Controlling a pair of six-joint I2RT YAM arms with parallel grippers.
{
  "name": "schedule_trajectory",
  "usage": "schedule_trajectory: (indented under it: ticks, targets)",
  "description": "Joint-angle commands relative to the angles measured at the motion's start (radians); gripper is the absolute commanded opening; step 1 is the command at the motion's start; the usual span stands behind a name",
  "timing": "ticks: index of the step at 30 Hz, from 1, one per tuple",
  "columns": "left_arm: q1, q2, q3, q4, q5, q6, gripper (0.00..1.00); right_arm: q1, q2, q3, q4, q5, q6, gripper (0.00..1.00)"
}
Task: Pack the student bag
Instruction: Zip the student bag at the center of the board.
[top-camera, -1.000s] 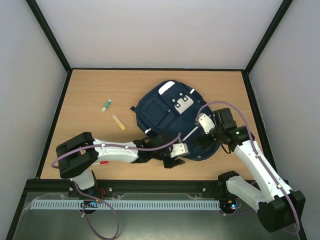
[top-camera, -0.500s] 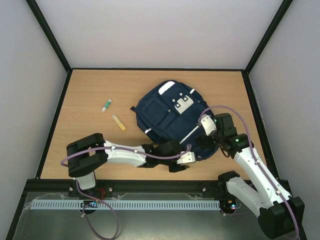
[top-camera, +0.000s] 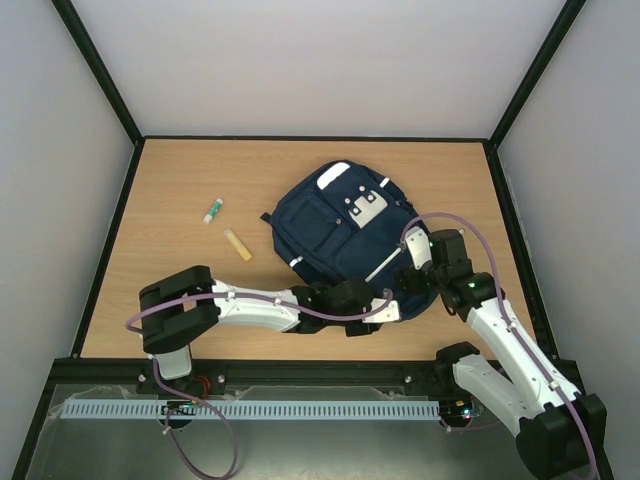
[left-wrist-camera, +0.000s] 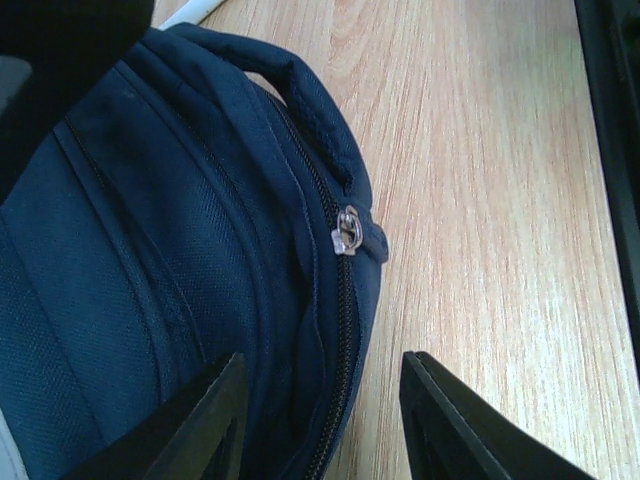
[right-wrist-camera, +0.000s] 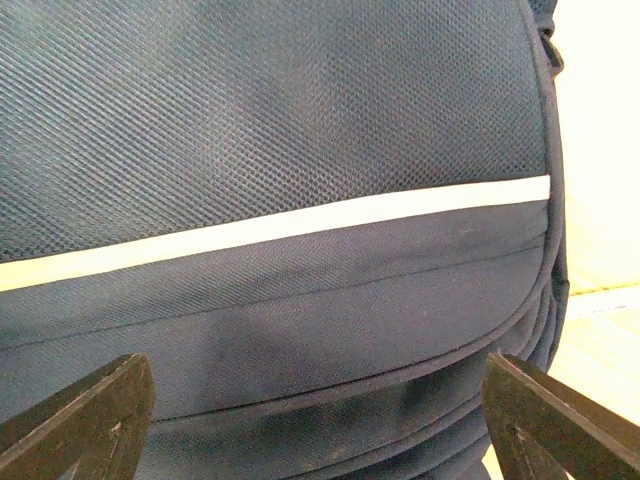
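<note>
overhead rear view, wrist close-ups sharing bag (top-camera: 330, 225)

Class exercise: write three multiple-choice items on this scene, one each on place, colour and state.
1. Relative to the student bag, the green-capped stick and the yellow stick lie: A) on top B) to its left C) to its right.
2. The student bag is: A) navy blue B) red C) green.
3. The right tool has its jaws: A) shut B) clamped on a stick C) wide apart.
Key: 1 B, both lie left of it; 2 A, navy fabric; 3 C, a wide gap shows over the fabric.
</note>
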Motion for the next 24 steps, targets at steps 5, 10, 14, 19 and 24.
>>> schedule_trajectory:
  ticks: [5, 10, 14, 19, 24]
  targets:
    - [-0.003, 0.077, 0.045, -0.009, -0.033, 0.023, 0.39, 0.001, 0.013, -0.013, 0.012, 0.026, 0.015, 0.9]
    - [0.0, 0.093, 0.018, 0.059, -0.065, 0.004, 0.35, 0.0, 0.016, -0.014, 0.013, 0.029, 0.015, 0.9]
    - [0.009, 0.112, 0.013, 0.104, -0.1, -0.012, 0.24, 0.0, 0.035, -0.013, 0.027, 0.073, 0.028, 0.9]
    - [0.058, 0.121, -0.003, 0.209, -0.077, -0.043, 0.11, -0.012, 0.061, 0.026, 0.019, 0.113, 0.026, 0.88]
    - [0.145, 0.163, 0.022, 0.336, -0.009, -0.101, 0.06, -0.123, 0.152, 0.175, -0.078, 0.031, -0.023, 0.77]
